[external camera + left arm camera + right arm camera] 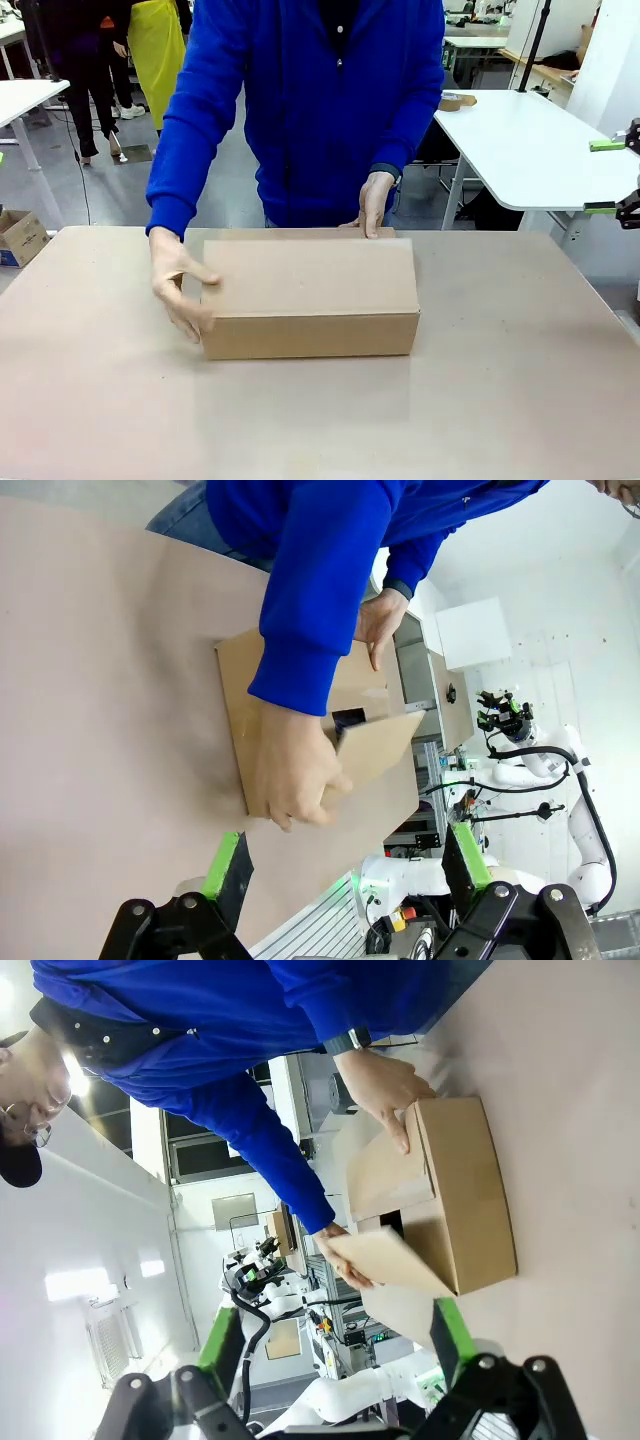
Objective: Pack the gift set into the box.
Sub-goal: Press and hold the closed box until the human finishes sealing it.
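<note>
Gripper on L arm [345, 865]: fingers apart, empty, pointing at box [310, 295], which sits mid-table [100, 400]. Person's hand [178, 282] clasps box's left end, where a flap stands ajar in wrist views; other hand [375, 203] presses far edge. R gripper [605, 177] at far right, fingers apart, empty.

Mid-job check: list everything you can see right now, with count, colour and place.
Box: one, brown cardboard, mid-table, one flap part-raised.
Table: one, tan, under the box.
Small carton: one, brown, printed, on the floor, far left.
White tables: two, behind the person.
Person's hands: two, on the box, blue sleeves.
Left end effector: one, black with green pads, open.
Right end effector: one, same colours, open.
</note>
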{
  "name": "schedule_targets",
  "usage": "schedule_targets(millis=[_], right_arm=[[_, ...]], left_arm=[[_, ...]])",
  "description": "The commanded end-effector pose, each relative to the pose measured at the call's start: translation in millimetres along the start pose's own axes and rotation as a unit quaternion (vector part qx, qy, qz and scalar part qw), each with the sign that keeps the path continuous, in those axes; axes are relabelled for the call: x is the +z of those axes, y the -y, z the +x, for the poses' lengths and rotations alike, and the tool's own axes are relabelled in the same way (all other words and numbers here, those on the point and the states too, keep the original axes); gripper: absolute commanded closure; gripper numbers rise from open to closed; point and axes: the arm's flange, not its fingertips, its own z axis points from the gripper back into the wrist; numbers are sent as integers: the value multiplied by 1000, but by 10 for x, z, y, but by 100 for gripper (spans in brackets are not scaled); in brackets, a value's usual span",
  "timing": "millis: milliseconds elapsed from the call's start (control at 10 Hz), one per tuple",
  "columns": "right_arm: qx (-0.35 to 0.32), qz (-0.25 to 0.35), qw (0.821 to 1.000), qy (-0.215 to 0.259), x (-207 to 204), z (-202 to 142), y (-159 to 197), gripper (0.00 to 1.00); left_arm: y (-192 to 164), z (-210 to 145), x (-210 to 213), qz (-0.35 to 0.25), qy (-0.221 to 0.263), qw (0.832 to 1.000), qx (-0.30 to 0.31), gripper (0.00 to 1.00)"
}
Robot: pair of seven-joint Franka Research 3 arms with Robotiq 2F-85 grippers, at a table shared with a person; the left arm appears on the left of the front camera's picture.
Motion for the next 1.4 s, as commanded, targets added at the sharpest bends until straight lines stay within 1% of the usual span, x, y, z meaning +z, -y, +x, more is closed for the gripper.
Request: schedule_targets(millis=[0, 1200, 1300], right_arm=[[-2, -7, 1000, 0, 3, -15, -16, 0], [-2, -7, 1000, 0, 3, -15, -16, 0], [0, 0, 1000, 0, 0, 0, 0, 0]], left_arm=[[10, -21, 17, -1, -4, 1000, 2, 0], [10, -21, 17, -1, -4, 1000, 2, 0], [0, 0, 1, 0, 0, 1000, 0, 0]])
